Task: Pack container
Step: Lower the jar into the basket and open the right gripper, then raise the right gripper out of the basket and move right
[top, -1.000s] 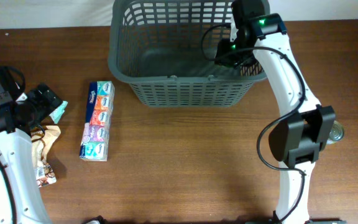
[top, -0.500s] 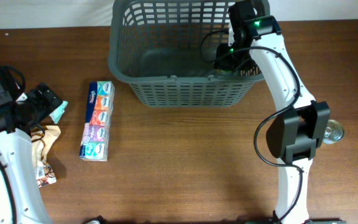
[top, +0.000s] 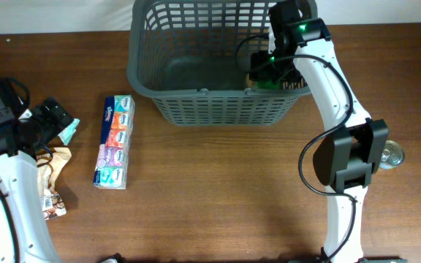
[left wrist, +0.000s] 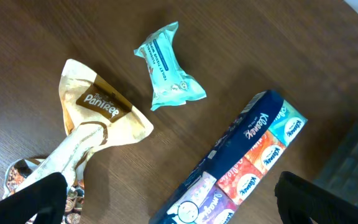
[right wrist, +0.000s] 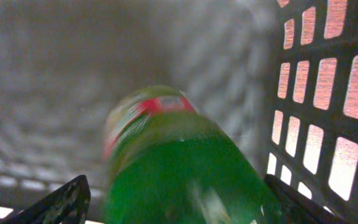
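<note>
Desk (top: pixel 218 190): brown wood grain, flat, carries everything.

Container (top: pixel 210 109): big dark grey plastic basket, rect. w/ rounded corners, lattice-slotted walls, solid floor, thick rim. It sits on the desk's far side and encloses the right claw (right wrist: pixel 173 202), which is down in its near right corner. It lies well off to the right of the left claw (left wrist: pixel 176 199).

Tissue multipack (top: pixel 114 142): long soft film-wrapped block w/ blue, orange, purple and teal sections, just right of the left claw. That claw is spread wide above the desk, nothing in it.

Snack bag (left wrist: pixel 98 112): crumpled tan foil-paper, close by the left claw. "Pantree" print is legible in the wrist view only.

Green bottle (right wrist: pixel 179 162): round glossy plastic w/ a red-white label band, blurred. It lies btw the right claw's fingers; jaws are wide, w/ a gap on one side, so not clamped. Overhead gives only a green glimpse under the arm.

Wipes packet (left wrist: pixel 168 65): small, teal, crimped ends, beside the left claw.

Metal can (top: pixel 395 155): small, round, overhead only, well to the right of the right claw.
</note>
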### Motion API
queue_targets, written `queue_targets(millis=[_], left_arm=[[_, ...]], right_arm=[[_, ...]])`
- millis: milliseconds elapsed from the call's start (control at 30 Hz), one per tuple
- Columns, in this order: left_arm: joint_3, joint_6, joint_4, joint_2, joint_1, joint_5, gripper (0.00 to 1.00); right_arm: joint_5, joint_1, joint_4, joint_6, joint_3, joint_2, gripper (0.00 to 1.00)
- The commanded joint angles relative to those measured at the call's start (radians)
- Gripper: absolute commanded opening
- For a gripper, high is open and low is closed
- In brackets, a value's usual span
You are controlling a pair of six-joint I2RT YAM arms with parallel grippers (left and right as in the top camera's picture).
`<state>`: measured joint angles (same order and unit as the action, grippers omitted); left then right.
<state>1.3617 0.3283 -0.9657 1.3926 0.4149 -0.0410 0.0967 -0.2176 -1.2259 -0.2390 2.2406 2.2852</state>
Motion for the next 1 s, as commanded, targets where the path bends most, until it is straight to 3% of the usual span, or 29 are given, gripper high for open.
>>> queue_targets(millis=[0, 333, 533, 867, 967], left_arm=[[0.014, -0.008, -0.001, 0.000, 0.005, -0.007, 1.00], [0.014, -0.008, -0.001, 0.000, 0.005, -0.008, 1.00], [0.014, -0.008, -0.001, 0.000, 0.005, -0.008, 1.00], [0.014, -0.008, -0.001, 0.000, 0.005, -0.008, 1.00], [0.014, -0.008, -0.001, 0.000, 0.005, -0.008, 1.00]], right_arm=[[0.006, -0.005, 0.000, -0.006, 0.021, -0.005, 0.81], [0.058, -0.005, 0.003, -0.002, 0.041, -0.005, 0.83], [0.134, -0.005, -0.019, -0.002, 0.167, -0.007, 0.83], [0.168, 0.011, -0.211, -0.002, 0.708, -0.011, 0.88], [0.150, 0.047, -0.288, -0.002, 0.858, -0.027, 0.95]])
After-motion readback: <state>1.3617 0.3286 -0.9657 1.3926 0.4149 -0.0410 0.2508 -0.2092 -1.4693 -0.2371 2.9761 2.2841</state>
